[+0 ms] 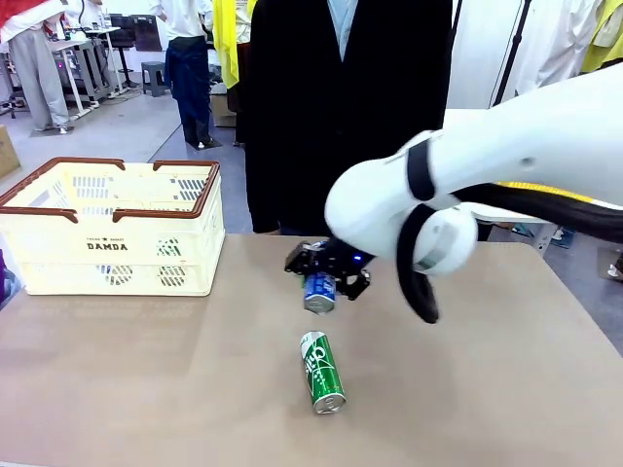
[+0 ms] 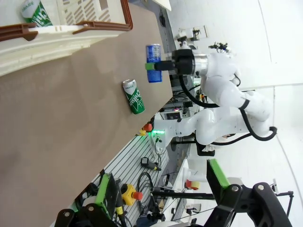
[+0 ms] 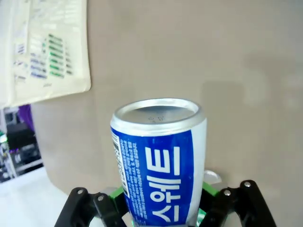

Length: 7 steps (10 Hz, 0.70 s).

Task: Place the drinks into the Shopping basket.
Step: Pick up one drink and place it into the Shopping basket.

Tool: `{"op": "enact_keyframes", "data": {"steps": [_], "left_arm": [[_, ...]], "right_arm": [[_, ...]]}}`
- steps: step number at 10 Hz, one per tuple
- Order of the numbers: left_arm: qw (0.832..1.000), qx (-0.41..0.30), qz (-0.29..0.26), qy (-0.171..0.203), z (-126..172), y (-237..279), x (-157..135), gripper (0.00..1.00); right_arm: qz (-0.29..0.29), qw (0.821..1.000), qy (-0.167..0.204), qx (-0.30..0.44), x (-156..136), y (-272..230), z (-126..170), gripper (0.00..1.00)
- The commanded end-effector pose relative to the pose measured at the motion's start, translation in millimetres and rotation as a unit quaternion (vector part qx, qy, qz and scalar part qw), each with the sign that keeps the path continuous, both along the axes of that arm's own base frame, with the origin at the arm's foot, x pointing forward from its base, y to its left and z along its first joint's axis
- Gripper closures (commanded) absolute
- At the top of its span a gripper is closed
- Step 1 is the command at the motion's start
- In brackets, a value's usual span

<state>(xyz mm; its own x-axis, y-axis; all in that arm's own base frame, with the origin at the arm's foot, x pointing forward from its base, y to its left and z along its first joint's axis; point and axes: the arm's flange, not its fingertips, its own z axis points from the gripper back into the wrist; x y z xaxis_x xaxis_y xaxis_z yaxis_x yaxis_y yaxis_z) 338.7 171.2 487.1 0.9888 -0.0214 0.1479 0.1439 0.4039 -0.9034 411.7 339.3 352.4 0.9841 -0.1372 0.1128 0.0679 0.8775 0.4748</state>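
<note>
**Blue can gripped and off the table, basket drop not yet done**

Right gripper (image 3: 163, 201) is clamped on the blue can (image 1: 319, 294). Green pads press both sides near one end, and the other silver end points away from the wrist, tilted down toward the table (image 1: 506, 389). From the left wrist view the can looks clear of the surface, hanging over the middle of the table in front of the person (image 1: 341, 117) at the far side.

Green can (image 1: 321, 373) lies on its side on the table, just nearer the robot than the blue one and apart from it, with nothing touching it.

Shopping basket (image 1: 58, 233) sits at the robot's left end of the table, well apart from both cans, open top up. The left wrist view shows a green-and-white thing (image 2: 35, 13) past the brown rim. It's maybe inside the basket, can't tell.

Left gripper (image 2: 160, 177) has its jaws spread wide with nothing between them, off by the basket side and not involved.

Step in hand, as I read it: carrying the blue can, grasp done, transport under way.

Next move calls for:
- carrying the can on across to the robot's left, high enough to clear the brown rim
- stopping over the basket's opening, not over the handle
- lowering a little before the jaws let go, since a slim can dropped on its end may bounce or roll
- staying clear of the left arm parked near the basket

After that the green can needs picking up; it lies flat, so the grasp goes across its body
</note>
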Motion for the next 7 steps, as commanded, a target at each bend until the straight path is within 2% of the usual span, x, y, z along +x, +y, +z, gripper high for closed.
{"op": "enact_keyframes", "data": {"steps": [1,2,4,7], "left_arm": [[1.0,0.0,-0.003,0.002,1,0,-3,0.0],[1.0,0.0,-0.003,0.002,1,0,-3,0.0],[1.0,0.0,-0.003,0.002,1,0,-3,0.0],[1.0,0.0,-0.003,0.002,1,0,-3,0.0]], "right_arm": [[-0.045,0.997,0.034,-0.047,41,59,20,1.0],[-0.062,0.994,0.058,-0.07,48,81,25,1.0],[-0.064,0.988,0.079,-0.118,69,119,18,1.0],[-0.052,0.977,0.123,-0.167,96,133,-13,1.0]]}}
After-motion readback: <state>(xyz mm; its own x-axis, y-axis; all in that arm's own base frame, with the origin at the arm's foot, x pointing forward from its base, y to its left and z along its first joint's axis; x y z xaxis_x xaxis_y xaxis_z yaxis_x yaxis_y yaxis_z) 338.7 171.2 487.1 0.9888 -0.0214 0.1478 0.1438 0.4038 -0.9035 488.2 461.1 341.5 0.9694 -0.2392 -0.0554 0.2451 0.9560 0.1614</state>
